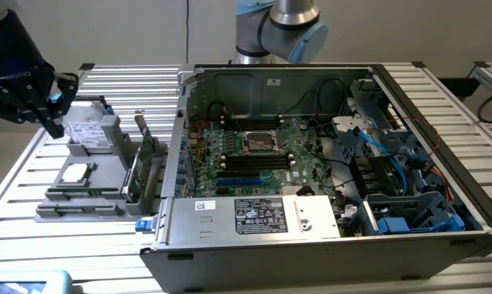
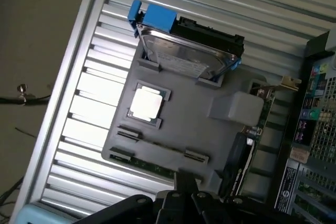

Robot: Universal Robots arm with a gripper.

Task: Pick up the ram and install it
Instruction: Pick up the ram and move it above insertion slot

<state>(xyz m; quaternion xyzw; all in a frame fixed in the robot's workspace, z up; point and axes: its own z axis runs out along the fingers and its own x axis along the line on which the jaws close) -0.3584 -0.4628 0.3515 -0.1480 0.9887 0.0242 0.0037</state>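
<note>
slatted aluminium table (image 1: 74, 245), open computer case (image 1: 311, 269) with motherboard (image 1: 303, 141), grey parts holder (image 2: 210, 140) at the exterior view's left, carrying hard drive (image 2: 184, 56), cpu (image 2: 145, 103), ram (image 2: 152, 165) lying in its edge slot, gripper (image 2: 186, 179) pressed together, empty, hovering over holder
</note>
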